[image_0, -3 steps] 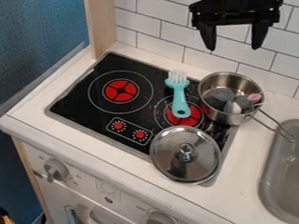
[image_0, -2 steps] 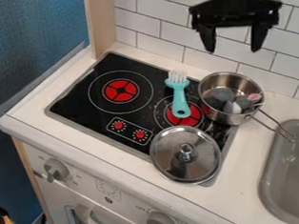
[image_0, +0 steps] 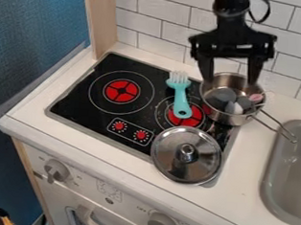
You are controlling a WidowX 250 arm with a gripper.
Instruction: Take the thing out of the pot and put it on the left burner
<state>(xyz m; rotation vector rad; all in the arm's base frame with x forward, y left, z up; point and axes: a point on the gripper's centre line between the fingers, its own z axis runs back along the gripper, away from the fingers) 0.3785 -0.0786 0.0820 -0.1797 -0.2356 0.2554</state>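
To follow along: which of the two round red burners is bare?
The left burner; the turquoise brush with white bristles lies across the right one.

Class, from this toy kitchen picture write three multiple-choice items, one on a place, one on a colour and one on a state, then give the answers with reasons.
1. Where is the metal lid?
A) in the sink
B) on the left burner
C) at the stovetop's front right corner

2. What colour is the brush's handle?
A) turquoise
B) yellow
C) black

3. What state is the gripper in?
A) shut on the brush
B) open, at the pot
C) shut on the lid

Answers:
1. C: the lid overlaps that corner.
2. A: the handle is plainly blue-green.
3. B: its two fingers stand well apart, with nothing gripped.
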